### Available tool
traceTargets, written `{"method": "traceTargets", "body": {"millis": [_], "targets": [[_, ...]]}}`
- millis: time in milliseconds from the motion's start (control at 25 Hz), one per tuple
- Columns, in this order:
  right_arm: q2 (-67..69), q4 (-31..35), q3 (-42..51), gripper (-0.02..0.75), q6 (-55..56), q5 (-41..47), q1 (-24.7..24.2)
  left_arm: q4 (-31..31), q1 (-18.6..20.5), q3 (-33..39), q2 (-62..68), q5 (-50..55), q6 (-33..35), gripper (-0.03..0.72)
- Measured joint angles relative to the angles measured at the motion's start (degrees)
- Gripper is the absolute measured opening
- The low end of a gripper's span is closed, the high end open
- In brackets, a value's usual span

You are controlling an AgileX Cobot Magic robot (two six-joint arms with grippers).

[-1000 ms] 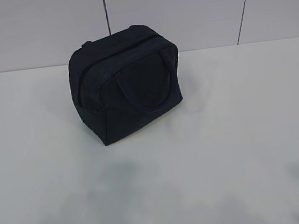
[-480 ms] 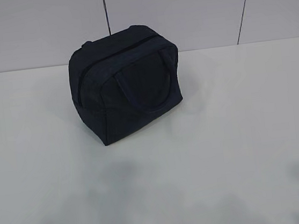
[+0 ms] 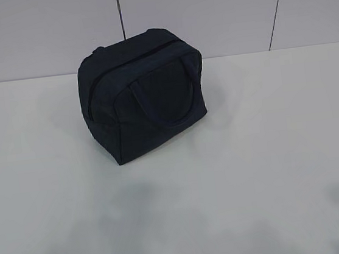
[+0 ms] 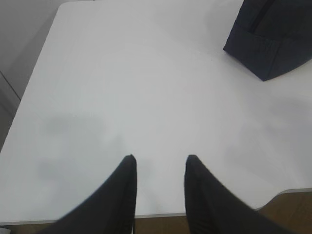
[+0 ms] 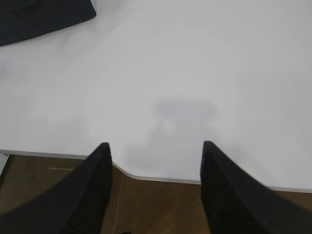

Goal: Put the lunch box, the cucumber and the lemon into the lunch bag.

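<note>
Exterior view shows only the zipped lunch bag [image 3: 142, 93] at 12 o'clock on the worktop [image 3: 252, 154]; wrist views add both grippers, left [image 4: 159, 161] and right [image 5: 155, 146], jaws parted, empty.

Gripper [image 5: 155, 148]: your right jaws stand apart with nothing between them, hanging above the table's near edge.
Fingers [image 5: 95, 180]: two dark ribbed tips frame your view at the bottom.
Table [image 5: 195, 63]: white and bare ahead of you, faint shadows near the edge.
Bag [image 5: 39, 14]: you see only a dark corner, top left, well apart from the jaws.
Floor [image 5: 156, 204]: brown, below the table edge.
</note>
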Motion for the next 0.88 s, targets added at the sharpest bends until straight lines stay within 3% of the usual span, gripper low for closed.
{"method": "traceTargets", "body": {"millis": [880], "targets": [[0.0,0.0,0.0,0.433,0.0,0.0,0.0,0.0,0.0,0.0,0.0,0.0,0.0,0.236]]}}
